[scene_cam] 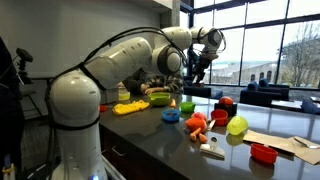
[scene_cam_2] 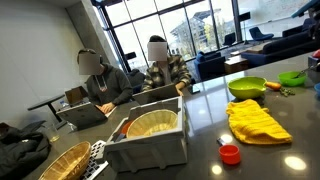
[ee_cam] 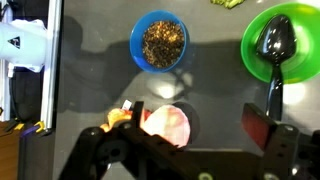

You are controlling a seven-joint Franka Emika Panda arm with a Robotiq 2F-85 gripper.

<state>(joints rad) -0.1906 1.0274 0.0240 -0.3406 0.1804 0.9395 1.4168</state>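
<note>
In the wrist view my gripper (ee_cam: 198, 120) is open, its two dark fingers wide apart above a dark glossy countertop. A round pink-orange object (ee_cam: 167, 125) shows between them, close to the left finger and well short of the right one. I cannot tell if the finger touches it. Beyond the gripper stand a blue bowl (ee_cam: 158, 42) filled with brown bits and a green bowl (ee_cam: 295, 30) holding a black spoon (ee_cam: 276, 45). In an exterior view the gripper (scene_cam: 190, 75) hangs above the counter over the blue bowl (scene_cam: 171, 115) and green bowl (scene_cam: 158, 98).
A yellow cloth (scene_cam: 130, 107), orange toy (scene_cam: 197, 125), red cup (scene_cam: 220, 116), yellow-green ball (scene_cam: 237, 126), red dish (scene_cam: 263, 153) and papers (scene_cam: 285, 140) lie on the counter. A white bin (scene_cam_2: 150, 145) with a woven basket stands at one end. Two people sit behind the counter.
</note>
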